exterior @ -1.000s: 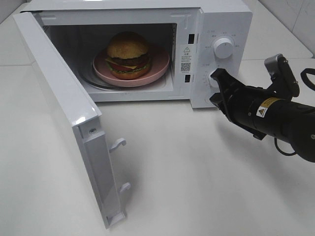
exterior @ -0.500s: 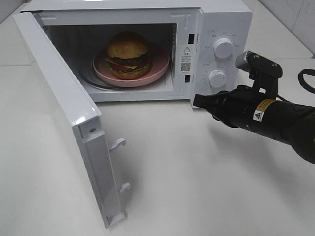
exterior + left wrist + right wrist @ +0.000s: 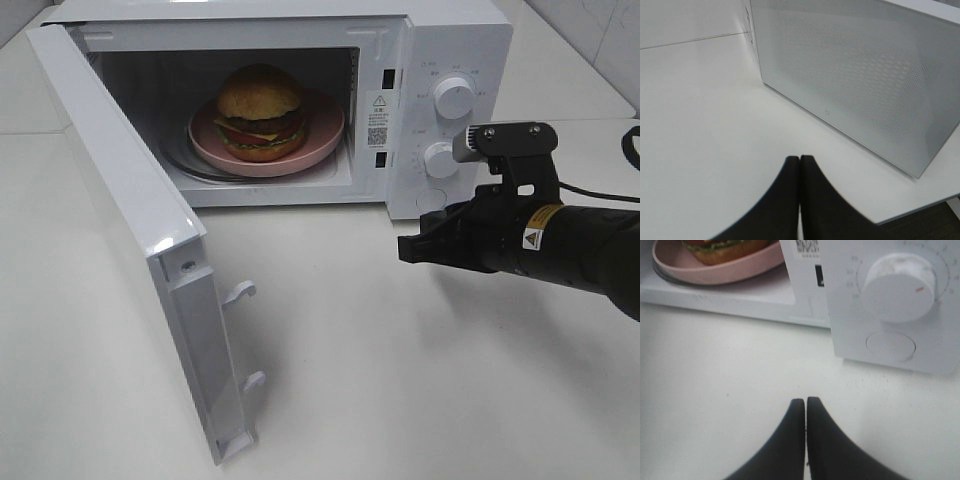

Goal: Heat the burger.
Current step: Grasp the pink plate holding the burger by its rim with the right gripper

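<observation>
The right fingers (image 3: 412, 247), pressed together and empty, have left the lower knob (image 3: 440, 160) and now hang low over the counter (image 3: 350, 360). The burger (image 3: 260, 108) sits on its plate (image 3: 325, 135) inside the microwave (image 3: 450, 40), but the door (image 3: 120, 190) is wide open, so closing it looks like the next job. The left fingers (image 3: 790, 200) are together too.

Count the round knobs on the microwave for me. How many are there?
2. Both are on the microwave's front panel, to the right of the open cooking space. The upper knob is near the top and the lower knob is right below it. None seem hidden.
</observation>
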### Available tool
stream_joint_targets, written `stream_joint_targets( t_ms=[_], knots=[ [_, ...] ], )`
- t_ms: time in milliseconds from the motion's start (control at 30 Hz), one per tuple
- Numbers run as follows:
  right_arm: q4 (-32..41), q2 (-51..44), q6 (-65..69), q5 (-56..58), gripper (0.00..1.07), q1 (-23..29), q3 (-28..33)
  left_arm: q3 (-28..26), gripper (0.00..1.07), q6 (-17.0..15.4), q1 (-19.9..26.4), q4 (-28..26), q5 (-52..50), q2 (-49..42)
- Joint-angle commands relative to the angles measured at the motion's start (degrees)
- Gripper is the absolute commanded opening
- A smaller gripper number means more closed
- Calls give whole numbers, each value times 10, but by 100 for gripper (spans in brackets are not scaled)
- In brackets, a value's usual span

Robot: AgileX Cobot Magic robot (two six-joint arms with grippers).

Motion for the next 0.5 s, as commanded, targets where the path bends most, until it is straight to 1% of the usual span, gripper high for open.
stream_joint_targets(
  t_ms=[33,67,133,167,467,500],
  knots=[
    [-7,-8,-10,45,3,-2,-3,2,0,-1,2,-1,-5,-11],
    [-7,-8,-10,78,3,-2,-3,2,0,-1,2,-1,-5,-11],
    [-7,-8,-10,93,3,-2,-3,2,0,-1,2,-1,-5,-11],
    [-7,-8,-10,129,3,-2,-3,2,0,-1,2,-1,-5,-11],
    [-7,-8,-11,215,3,-2,-3,2,0,-1,2,-1,-5,-11],
    [-7,-10,-12,242,3,-2,-6,2,0,-1,2,-1,-5,-11]
  ],
)
